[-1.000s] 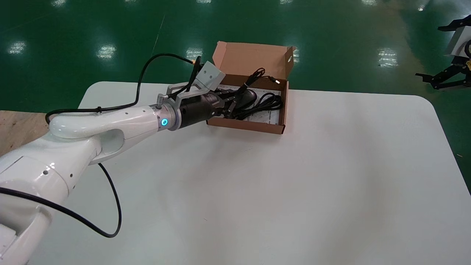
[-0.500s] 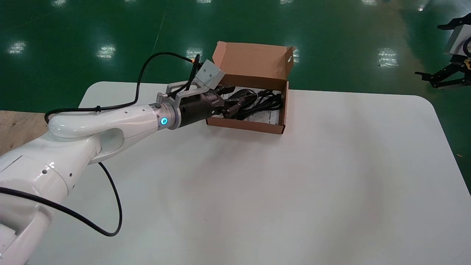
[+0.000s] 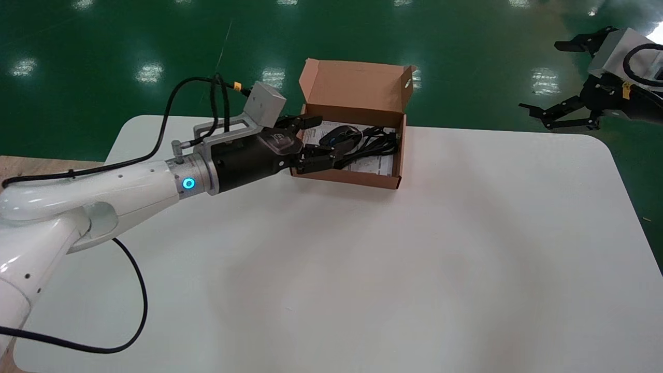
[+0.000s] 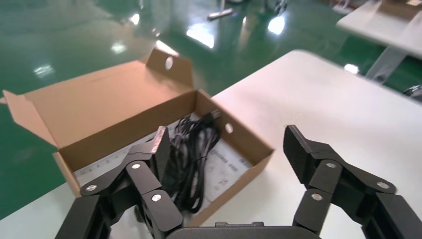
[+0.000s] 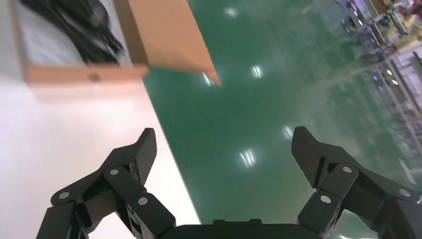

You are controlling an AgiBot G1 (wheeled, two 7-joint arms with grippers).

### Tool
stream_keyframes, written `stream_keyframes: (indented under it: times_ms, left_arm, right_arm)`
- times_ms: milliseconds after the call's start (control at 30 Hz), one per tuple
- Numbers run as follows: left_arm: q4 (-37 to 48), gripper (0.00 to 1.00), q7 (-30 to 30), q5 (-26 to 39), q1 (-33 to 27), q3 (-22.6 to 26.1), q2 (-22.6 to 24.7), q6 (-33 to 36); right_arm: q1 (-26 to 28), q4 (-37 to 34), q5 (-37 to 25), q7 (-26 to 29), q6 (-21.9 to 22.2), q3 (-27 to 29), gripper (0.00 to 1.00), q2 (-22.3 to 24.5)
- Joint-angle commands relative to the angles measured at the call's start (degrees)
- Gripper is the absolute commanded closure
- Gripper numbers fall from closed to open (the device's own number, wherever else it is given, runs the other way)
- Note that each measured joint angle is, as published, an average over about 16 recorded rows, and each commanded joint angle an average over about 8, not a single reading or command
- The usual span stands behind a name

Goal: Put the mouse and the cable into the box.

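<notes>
Nearest to you, the white worktop (image 3: pixel 362 269) is carrying only the left arm, which is reaching across it from the left. The left tool (image 3: pixel 323 139) is hovering at the left end of the box (image 3: pixel 357 178), its fingers standing wide apart and gripping nothing. The mouse (image 3: pixel 339 135) is lying inside the box just past those fingertips, and the black cable (image 3: pixel 373 142) is lying coiled beside it, spreading toward the box's right wall. In the left wrist view one finger of the left tool (image 4: pixel 226 137) is hiding the mouse, so you are seeing only the cable (image 4: pixel 196 149) there. Both are resting on a printed sheet (image 3: pixel 375 163) lining the bottom; its writing is too small to read. The lid is standing open at the back. Beyond the worktop's far right corner, the right tool (image 3: pixel 541 115) is hanging over the green floor (image 3: pixel 103 41), well apart from everything, fingers spread and empty; its arm is cut off by the frame edge.
</notes>
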Motion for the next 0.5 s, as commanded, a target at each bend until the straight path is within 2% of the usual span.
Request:
stream_keyframes:
  times_ms: [33, 500]
  left_arm:
    - [-1.94, 0.00, -0.69, -0.25, 0.91, -1.20, -1.42, 1.55]
    - [-15.66, 0.00, -5.55, -2.03, 7.39, -9.68, -11.51, 12.56]
  right_arm:
    - [-1.75, 2.42, 1.36, 2.05, -0.93, 0.78, 0.00, 0.48]
    - [-14.15, 19.57, 11.01, 16.53, -7.53, 6.33, 0.00, 3.91]
